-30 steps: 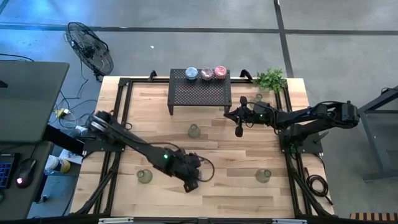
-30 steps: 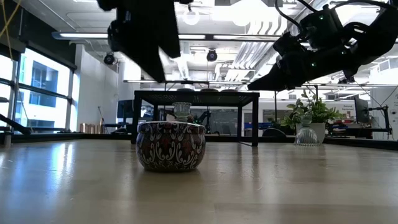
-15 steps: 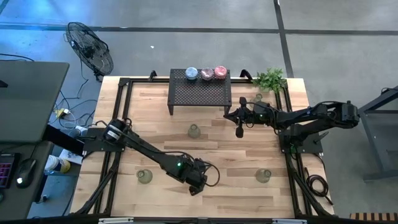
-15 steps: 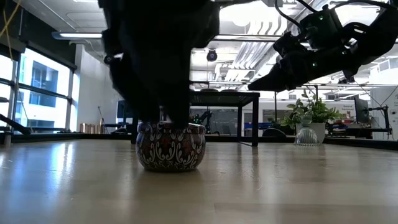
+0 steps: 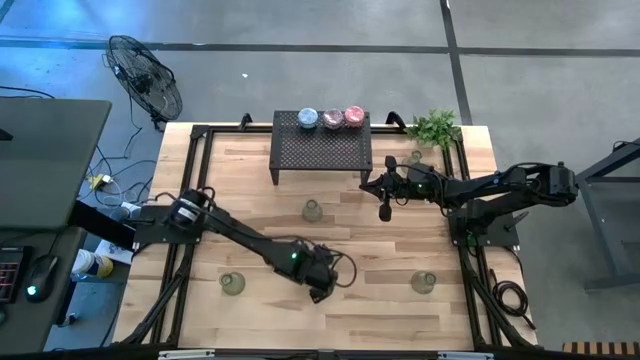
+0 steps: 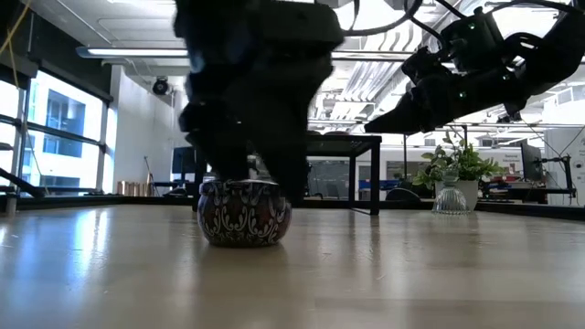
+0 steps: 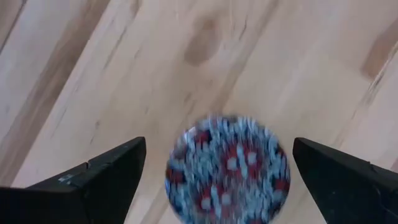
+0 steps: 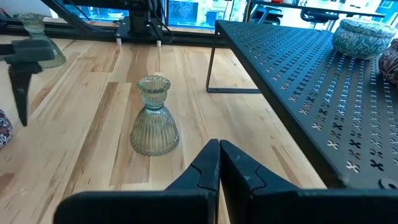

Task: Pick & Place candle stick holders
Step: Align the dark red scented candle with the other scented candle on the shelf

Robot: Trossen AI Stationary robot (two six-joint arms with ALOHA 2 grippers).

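Observation:
A mottled red-and-blue round holder [image 7: 227, 171] stands on its base on the wood table, also in the low view [image 6: 239, 215]. My left gripper [image 7: 219, 142] is open, pointing down, with one finger on each side of it and a gap showing at both; in the high view [image 5: 320, 287] it hides the holder. My right gripper [image 8: 219, 152] is shut and empty, hovering right of the black mesh rack [image 5: 322, 150]. Three round holders, pale blue [image 5: 308, 118], purple [image 5: 331, 118] and pink [image 5: 354, 115], stand on the rack.
Ribbed clear-green glass holders stand on the table at the middle [image 5: 312, 210], near left [image 5: 232, 283], near right [image 5: 424, 282] and by the right arm [image 5: 416, 158]. A leafy plant [image 5: 435, 127] is at the far right corner. A black frame [image 5: 190, 200] runs round the table.
My left gripper has gone down and a little toward the table's right edge, from above the mottled holder to a place around it, its fingers now on either side of it.

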